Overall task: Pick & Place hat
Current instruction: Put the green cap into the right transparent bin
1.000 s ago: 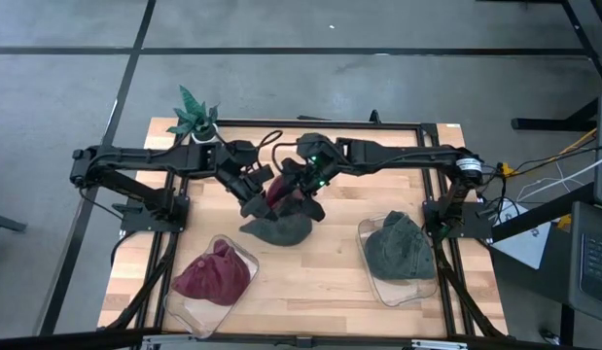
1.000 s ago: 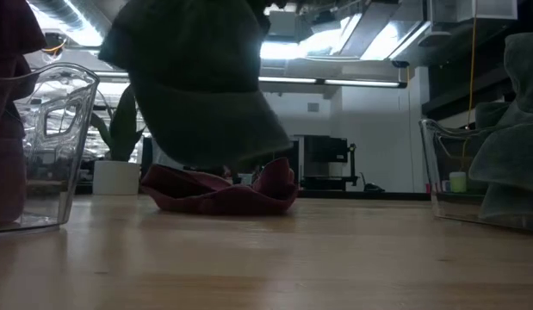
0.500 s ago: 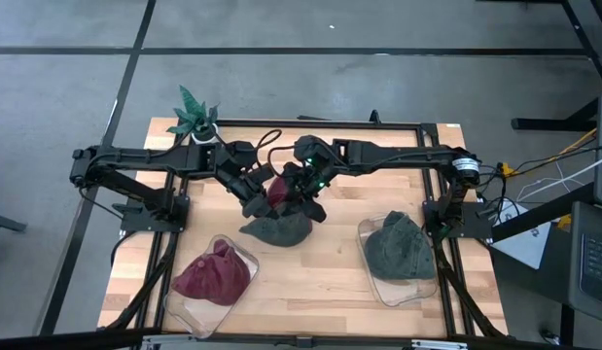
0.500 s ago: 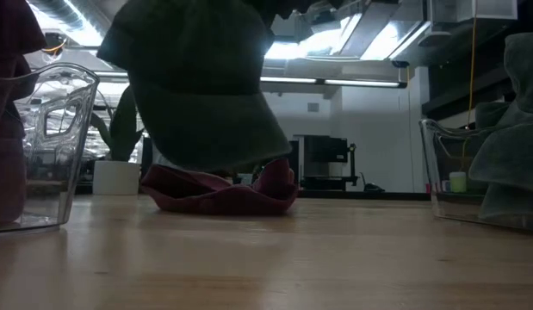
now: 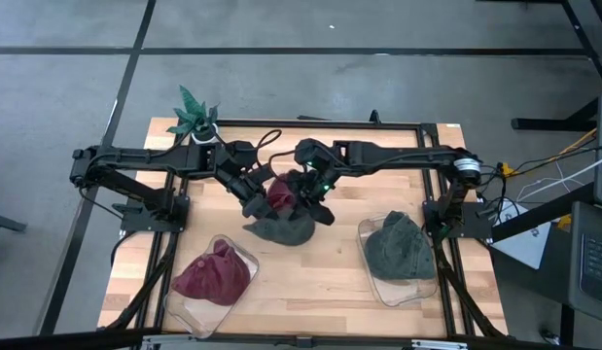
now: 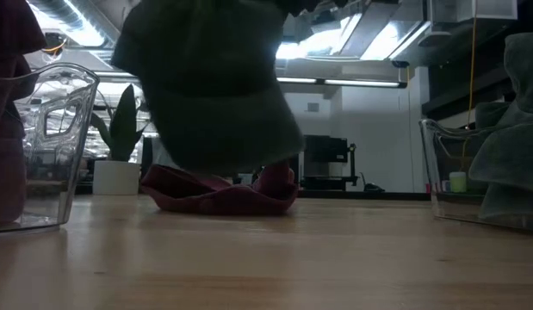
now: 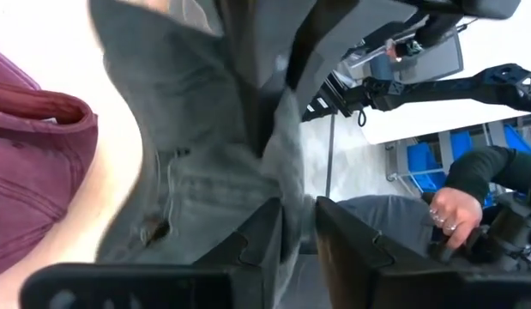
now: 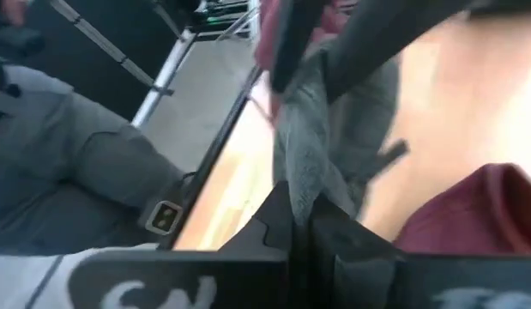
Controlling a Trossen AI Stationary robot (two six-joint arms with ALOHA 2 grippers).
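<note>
The table is pale wood with a smooth, faintly glossy grain. The grey hat is soft matt cloth with stitched seams; the maroon hat beneath is similar woven fabric. Both bins are clear glossy plastic. The arms look like matt black metal or plastic.

Grey hat mid-table, plain, w/ a maroon hat just behind it. Another maroon hat in the clear left bin, grey-green hat in the clear right bin. Table is light wood w/ black frame; arms black; plant green in a white pot.
</note>
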